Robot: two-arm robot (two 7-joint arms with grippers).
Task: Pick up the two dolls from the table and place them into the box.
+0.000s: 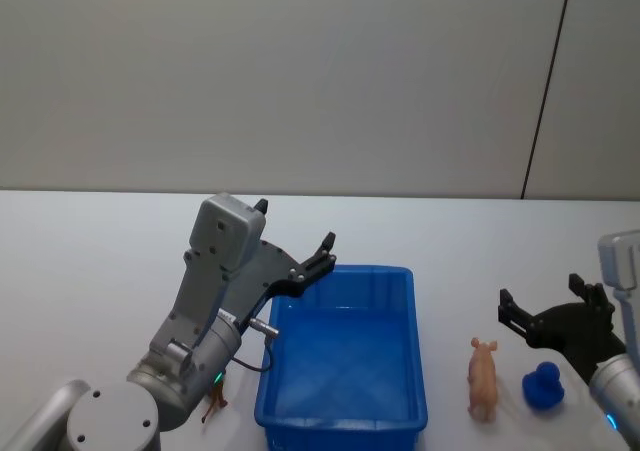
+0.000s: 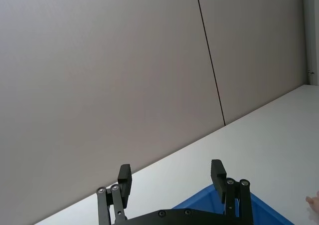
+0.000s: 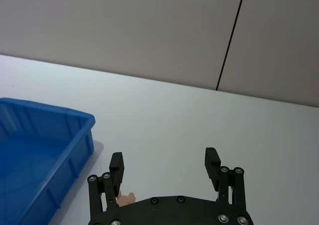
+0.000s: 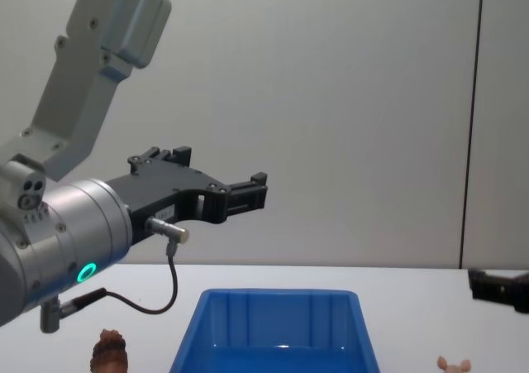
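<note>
Looking down, head view catches blue doll (image 1: 543, 386) near right claw (image 1: 540, 293).

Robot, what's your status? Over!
Left claw open, raised over box edge. Right claw open near blue doll. Brown doll left of box, on table. Pink pig beside blue doll.

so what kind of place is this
Probably a robot lab test bench: plain white table, bare grey wall, and a blue box with a blue doll and pig toy set beside it.
</note>
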